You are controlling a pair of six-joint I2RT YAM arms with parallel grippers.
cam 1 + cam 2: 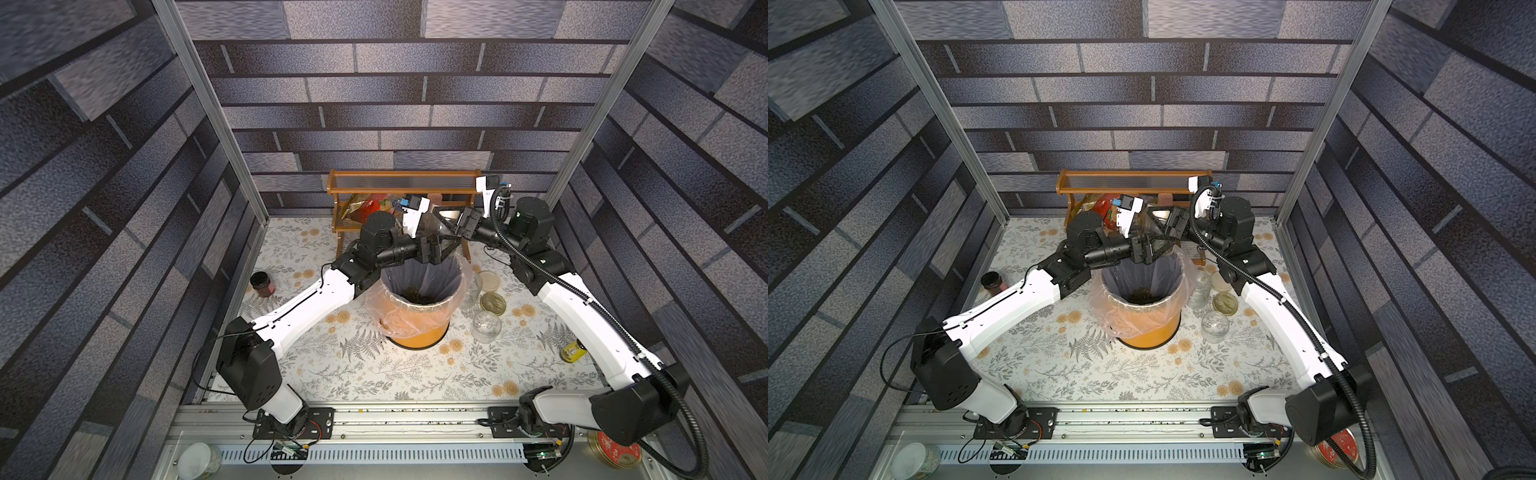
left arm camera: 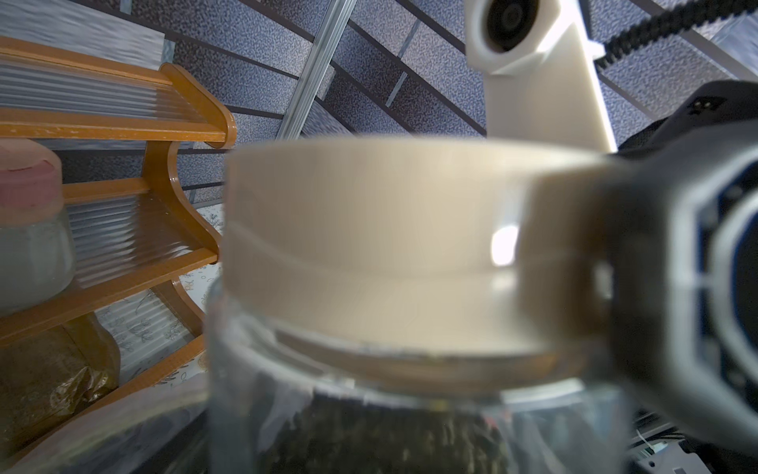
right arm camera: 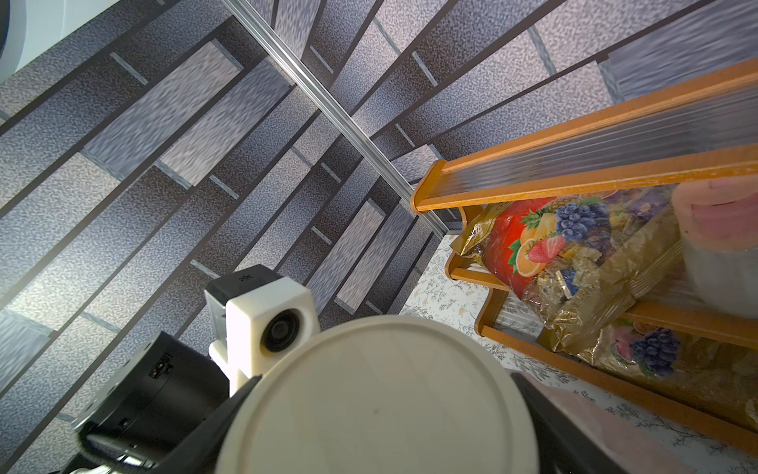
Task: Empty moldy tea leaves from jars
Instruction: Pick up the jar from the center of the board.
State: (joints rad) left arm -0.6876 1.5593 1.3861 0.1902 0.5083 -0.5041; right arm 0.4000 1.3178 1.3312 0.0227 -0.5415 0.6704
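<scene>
Glass jars are in view: one held jar (image 2: 287, 410) over the orange bin (image 1: 419, 332) at frame centre, two other jars (image 1: 486, 327) right of it. Right gripper (image 3: 385, 379) is pinching its cream lid (image 3: 377, 431); left gripper (image 1: 436, 248) jaws cannot be told. Tea leaves (image 1: 417, 296) are lying in the bin.

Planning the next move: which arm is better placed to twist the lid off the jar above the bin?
Right. The right gripper is closed on the cream lid from both sides; the left gripper sits by the glass body of the jar, suited to steadying it above the orange bin.
</scene>
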